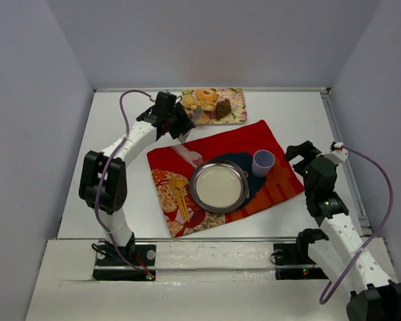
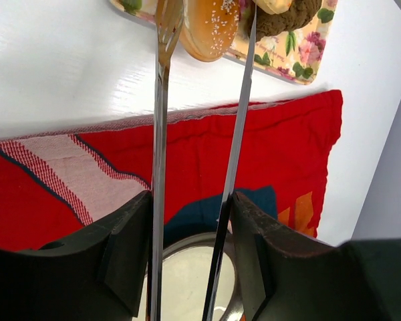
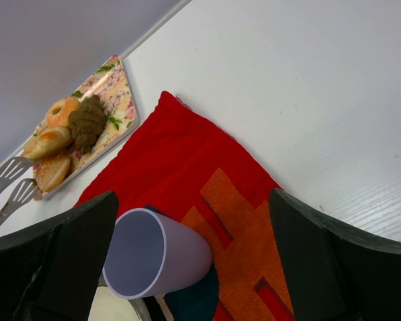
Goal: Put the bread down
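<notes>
1. Illumination: bright, even, diffuse, from overhead; shadows soft and faint.
2. Glare: pale sheen on the table (image 2: 67,67) and metal plate (image 1: 218,187); bright streaks along the tongs (image 2: 159,167).
3. Focus: top view sharp; wrist views soften at near edges.

The left arm (image 1: 130,144) and right arm (image 1: 339,231) are white links with black joint housings, each trailing a mauve cable. Nearer than the metal plate (image 1: 194,187), black bases show tiny red-green lights — the fingers (image 2: 120,254) are matte black.

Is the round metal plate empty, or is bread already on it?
Empty: the top view shows the plate with a bare cream centre, nothing on it.
</notes>
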You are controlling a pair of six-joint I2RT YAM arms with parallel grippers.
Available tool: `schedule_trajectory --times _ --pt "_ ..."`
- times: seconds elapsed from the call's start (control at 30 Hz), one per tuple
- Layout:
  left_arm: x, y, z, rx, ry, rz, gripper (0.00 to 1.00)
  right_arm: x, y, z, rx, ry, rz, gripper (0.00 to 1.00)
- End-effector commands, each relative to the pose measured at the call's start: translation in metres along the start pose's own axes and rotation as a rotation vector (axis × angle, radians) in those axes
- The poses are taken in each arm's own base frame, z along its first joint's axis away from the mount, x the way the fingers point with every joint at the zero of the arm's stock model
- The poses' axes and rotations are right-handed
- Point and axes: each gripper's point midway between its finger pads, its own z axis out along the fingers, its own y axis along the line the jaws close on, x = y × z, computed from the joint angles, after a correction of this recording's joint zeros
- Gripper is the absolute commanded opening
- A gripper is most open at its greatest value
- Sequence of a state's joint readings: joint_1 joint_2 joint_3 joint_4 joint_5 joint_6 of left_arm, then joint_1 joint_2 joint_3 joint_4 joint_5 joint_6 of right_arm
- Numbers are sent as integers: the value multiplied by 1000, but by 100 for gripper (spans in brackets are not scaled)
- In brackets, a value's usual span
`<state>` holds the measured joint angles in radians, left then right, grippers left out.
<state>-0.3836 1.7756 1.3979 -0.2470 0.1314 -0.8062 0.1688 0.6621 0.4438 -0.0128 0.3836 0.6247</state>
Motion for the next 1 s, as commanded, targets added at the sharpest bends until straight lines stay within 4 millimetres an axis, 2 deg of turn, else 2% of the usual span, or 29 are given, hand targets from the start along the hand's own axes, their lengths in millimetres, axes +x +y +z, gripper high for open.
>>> schedule_trajectory --times 0.0,0.13,0.27,0.43,0.6,0.8,0.97 --pt "-21 -20 -3 66 -45 -6 57 -25 18 0 -58 -74 29 100" --pt "-18 -22 -2 81 -29 31 56 -25 18 0 -60 -77 30 100" --pt "0 -15 -5 95 10 154 57 -25 19 1 -63 -78 28 100" --pt "13 -4 -7 53 8 275 57 -22 20 2 -67 -68 25 100" --pt "13 9 4 -63 10 355 56 -22 20 3 -66 -67 22 100" --pt "19 2 1 -77 3 452 56 -22 19 4 -60 -70 20 100" --pt "7 6 4 -148 -40 447 56 -22 19 4 -60 -70 22 100"
